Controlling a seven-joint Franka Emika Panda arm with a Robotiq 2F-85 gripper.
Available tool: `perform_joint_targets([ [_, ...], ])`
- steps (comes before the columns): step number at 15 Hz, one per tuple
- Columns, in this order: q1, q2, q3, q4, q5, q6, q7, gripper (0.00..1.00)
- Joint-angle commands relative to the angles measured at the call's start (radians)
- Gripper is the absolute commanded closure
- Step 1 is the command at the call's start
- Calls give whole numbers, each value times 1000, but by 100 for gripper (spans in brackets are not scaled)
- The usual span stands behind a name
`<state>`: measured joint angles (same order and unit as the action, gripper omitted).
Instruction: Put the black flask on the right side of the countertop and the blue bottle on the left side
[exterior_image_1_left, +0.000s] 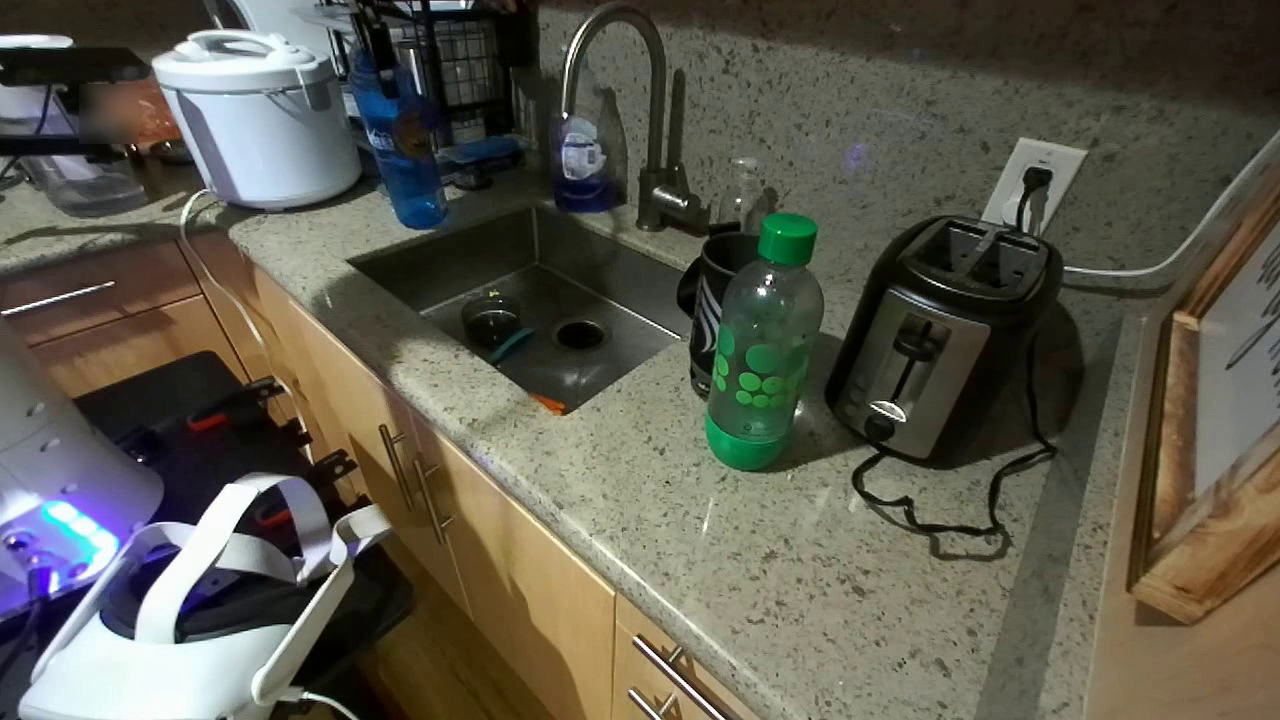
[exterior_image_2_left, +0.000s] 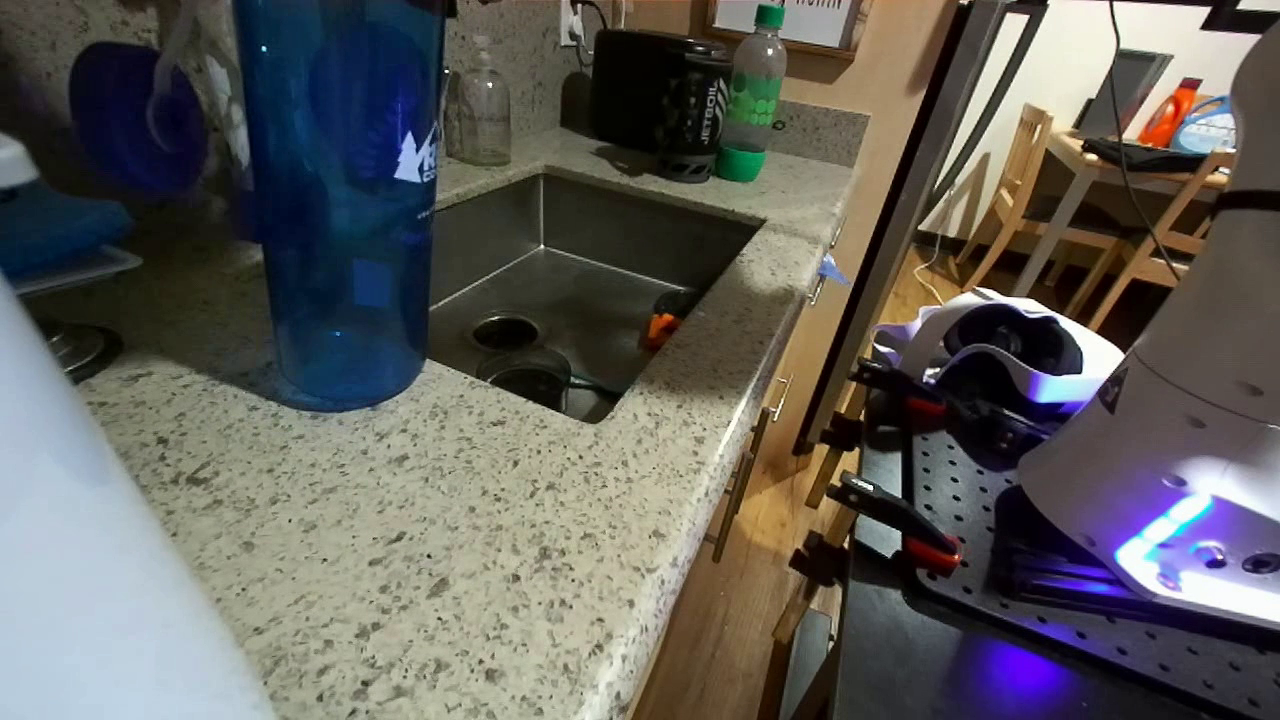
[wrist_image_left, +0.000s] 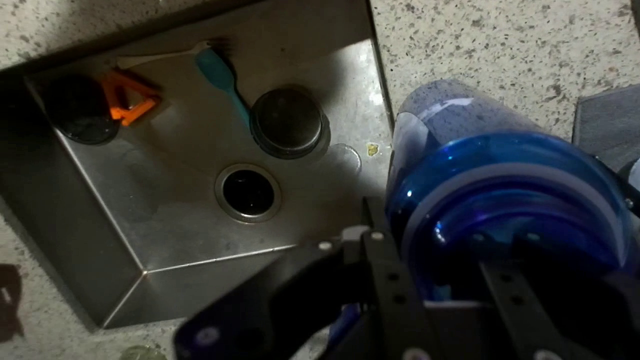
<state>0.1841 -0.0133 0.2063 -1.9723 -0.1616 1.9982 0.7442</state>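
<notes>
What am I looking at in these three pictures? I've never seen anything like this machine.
The white robot arm, glowing blue at its base, is a machine that a person steers. Two pictures come from cameras outside it; the third, from a camera on its wrist, looks down at the sink. On the speckled countertop stand a black flask, a green bottle and a toaster; a blue bottle stands across the sink from them. The arm's tool, a black pincer for grasping, is at the blue bottle's top. I can't tell whether it grips; the bottle's base appears to rest on the countertop.
</notes>
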Motion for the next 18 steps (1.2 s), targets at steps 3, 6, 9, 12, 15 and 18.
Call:
perform_joint_targets([
  [3, 31, 8, 24, 36, -89, -52, 79, 94],
  [6, 22, 4, 10, 33, -66, -41, 59, 94],
  [9, 10, 4, -7, 32, -37, -30, 40, 94],
  [12, -1, 7, -25, 35, 21, -15, 1, 94],
  [15, -9, 2, -35, 37, 114, -8, -64, 94],
  [18, -9, 6, -35, 39, 158, -13, -86, 94],
])
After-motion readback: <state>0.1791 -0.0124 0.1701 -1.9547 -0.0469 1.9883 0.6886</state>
